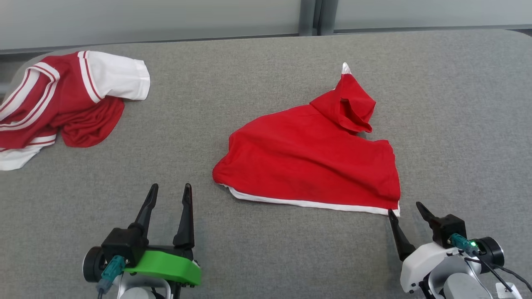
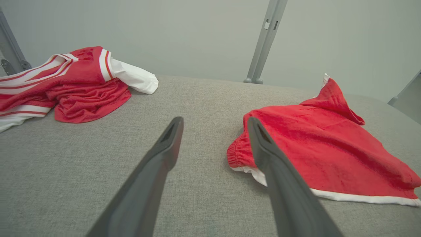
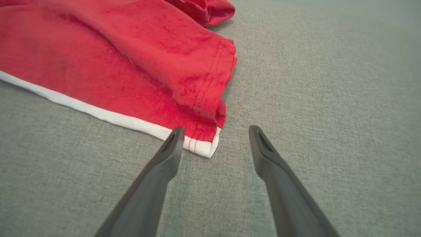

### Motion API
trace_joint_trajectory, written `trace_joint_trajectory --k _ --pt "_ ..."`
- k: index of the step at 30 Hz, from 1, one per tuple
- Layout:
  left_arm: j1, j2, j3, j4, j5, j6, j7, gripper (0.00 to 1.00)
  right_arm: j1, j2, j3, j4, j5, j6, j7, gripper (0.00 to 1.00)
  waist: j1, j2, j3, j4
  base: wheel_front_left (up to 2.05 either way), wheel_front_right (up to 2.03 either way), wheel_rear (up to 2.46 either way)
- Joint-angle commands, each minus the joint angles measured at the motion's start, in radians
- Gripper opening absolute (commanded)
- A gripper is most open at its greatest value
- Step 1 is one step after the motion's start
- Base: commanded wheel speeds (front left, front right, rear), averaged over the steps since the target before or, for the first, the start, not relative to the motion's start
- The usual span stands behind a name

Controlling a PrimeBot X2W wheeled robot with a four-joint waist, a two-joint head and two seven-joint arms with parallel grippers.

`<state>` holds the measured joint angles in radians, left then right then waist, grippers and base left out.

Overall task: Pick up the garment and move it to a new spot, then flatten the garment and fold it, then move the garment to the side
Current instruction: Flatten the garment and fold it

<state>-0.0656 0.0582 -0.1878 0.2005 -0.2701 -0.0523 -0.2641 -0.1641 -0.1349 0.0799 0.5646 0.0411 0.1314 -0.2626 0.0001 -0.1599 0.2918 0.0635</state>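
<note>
A red garment [image 1: 309, 160] with a white hem lies loosely spread at the middle right of the grey table; one part stands up in a peak at its far side. It also appears in the left wrist view [image 2: 325, 144] and the right wrist view [image 3: 125, 62]. My left gripper [image 1: 171, 189] stands open near the table's front, left of the garment's near left corner, with nothing between its fingers [image 2: 171, 138]. My right gripper [image 1: 405, 207] is open just in front of the garment's near right corner [image 3: 205, 146]; its left fingertip [image 3: 176, 135] sits at the white hem.
A second red and white striped garment [image 1: 62, 104] lies crumpled at the far left of the table [image 1: 266, 257], seen too in the left wrist view [image 2: 72, 85]. A pale wall with grey metal posts [image 2: 264, 39] runs behind the table's far edge.
</note>
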Motion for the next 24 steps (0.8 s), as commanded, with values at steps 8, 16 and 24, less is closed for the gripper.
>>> trace_joint_trajectory --k 8,16,24 --pt "-0.019 -0.001 0.013 0.007 0.010 -0.007 0.000 1.00 -0.010 0.004 0.034 0.044 0.012 -0.001 -0.004 1.00 -0.0001 0.0000 0.025 0.032 0.00 0.00 0.00" --pt "-0.013 -0.003 0.026 0.007 0.017 -0.009 0.000 1.00 -0.020 0.008 0.040 0.082 0.013 -0.001 -0.004 1.00 -0.0001 0.0000 0.024 0.026 0.00 0.00 0.00" --pt "-0.024 -0.004 0.026 0.008 0.025 -0.013 0.000 1.00 -0.075 0.000 0.043 0.156 -0.004 -0.001 -0.004 1.00 -0.0001 0.0000 0.031 0.041 0.00 0.00 0.00"
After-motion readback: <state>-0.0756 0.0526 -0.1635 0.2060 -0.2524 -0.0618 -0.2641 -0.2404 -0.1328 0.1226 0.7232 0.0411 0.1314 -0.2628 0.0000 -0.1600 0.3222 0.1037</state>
